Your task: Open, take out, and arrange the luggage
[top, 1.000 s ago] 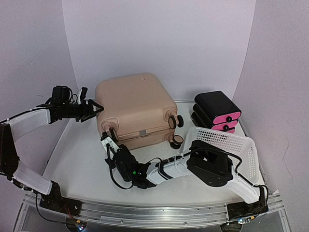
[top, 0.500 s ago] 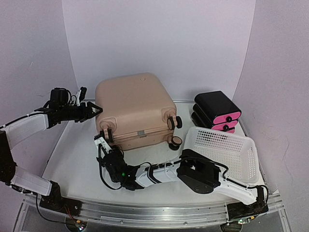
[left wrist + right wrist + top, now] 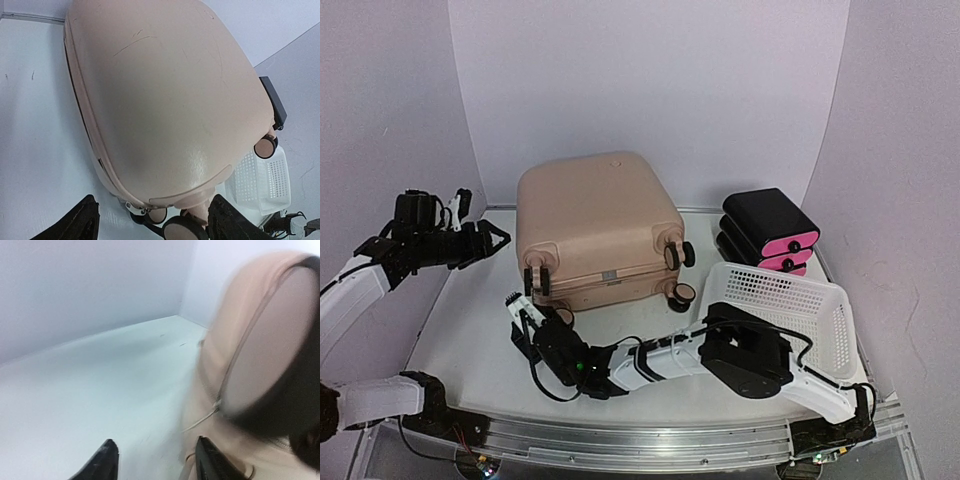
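Both arms have backed off the luggage (image 3: 595,225): the left tool (image 3: 496,239) has pulled away to the left of the shell, and the right tool (image 3: 518,308) has slid out past the near-left corner while its jaws went from shut to parted. Each tool now stands open with nothing between its fingers. The right wrist view shows only bare desk (image 3: 470,340) in the gap, with a thin zip pull or cord hanging just beside one finger. The luggage lies flat on the desk, lid down and wheels (image 3: 678,272) facing its near side. That view is blurred, so how far the zip is undone cannot be told. With neither tool bracing it, the shell will probably skid when the seam is next tugged, and a close made short of the small pull would catch nothing. To the right of the luggage sit the black-and-pink drawer box (image 3: 770,230) and, nearer, the white basket (image 3: 790,300). The right arm's own elbow crowds that side and limits where the lid can swing.
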{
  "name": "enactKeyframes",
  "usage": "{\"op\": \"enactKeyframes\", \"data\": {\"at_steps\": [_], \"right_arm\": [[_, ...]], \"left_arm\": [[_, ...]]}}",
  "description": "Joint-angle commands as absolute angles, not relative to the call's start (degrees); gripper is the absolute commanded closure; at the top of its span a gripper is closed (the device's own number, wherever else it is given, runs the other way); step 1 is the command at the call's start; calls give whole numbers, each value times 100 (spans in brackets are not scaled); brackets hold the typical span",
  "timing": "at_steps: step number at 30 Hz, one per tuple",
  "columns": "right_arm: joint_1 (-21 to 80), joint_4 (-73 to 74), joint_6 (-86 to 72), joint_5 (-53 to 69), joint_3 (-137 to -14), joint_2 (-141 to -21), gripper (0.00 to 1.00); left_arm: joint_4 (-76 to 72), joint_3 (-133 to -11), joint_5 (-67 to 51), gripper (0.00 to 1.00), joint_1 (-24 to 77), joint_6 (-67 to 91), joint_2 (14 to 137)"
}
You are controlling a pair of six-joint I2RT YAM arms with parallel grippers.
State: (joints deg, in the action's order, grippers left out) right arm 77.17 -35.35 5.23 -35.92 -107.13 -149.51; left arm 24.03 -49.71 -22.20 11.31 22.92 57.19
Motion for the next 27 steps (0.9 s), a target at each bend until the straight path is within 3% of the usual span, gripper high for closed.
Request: {"op": "enactKeyframes", "data": {"at_steps": [1,4,7,11,18,27], "right_arm": [[7862,-2670,-342,-2665,-9777,-13457,31],[7867,-1857,-721,-2458,-8890,-12457,13],[7848,-1196,-894,-2452,-8074,-11487,2],[7616,-412,-1270,-2126,-7456,-10583,2],[7242,-245,-1595,-1842,-6786,-9796,2],[7244,-421,-1376,-1864,-6631,-9406,2]], "left_arm": [[2923,-4461,-1915,24,1133,2718,5074],[3017,-4043,-2206,24,1142,2875,4772],[2987,-3688,-2426,27,1269,2952,4759],[2573,-3337,-2199,30,1799,2749,4851],[479,-2195,-2028,39,2119,2275,4459],[-1843,-1803,-2394,45,2170,1899,5684]]}}
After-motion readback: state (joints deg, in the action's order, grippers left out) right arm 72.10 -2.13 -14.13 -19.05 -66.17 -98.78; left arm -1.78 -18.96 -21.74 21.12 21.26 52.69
